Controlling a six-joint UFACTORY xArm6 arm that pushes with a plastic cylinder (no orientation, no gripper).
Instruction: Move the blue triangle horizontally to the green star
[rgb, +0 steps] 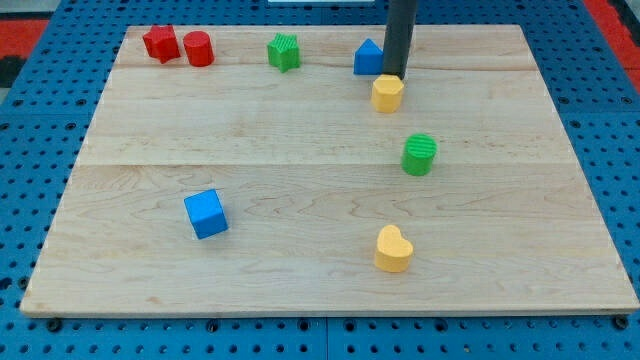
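Closest to the camera is the yellow heart (393, 249), down at 6 o'clock on the bench (300, 270), with the blue cube (206, 214) off around 8 o'clock. No claw on this rig, just a dark rod, so nothing is gripped; its tip (393, 76) sits just at the right edge of the blue triangle (369, 58), right above the yellow hexagon (387, 93). The triangle's up near 12 o'clock, and the green star (284, 51) is well apart at its 9 o'clock, roughly level with it. Looks like a light, stiff plastic piece that should slide easily on smooth wood but might spin if nudged off-centre, so pushing its flat right side mid-height seems best. No brands or writing readable anywhere.
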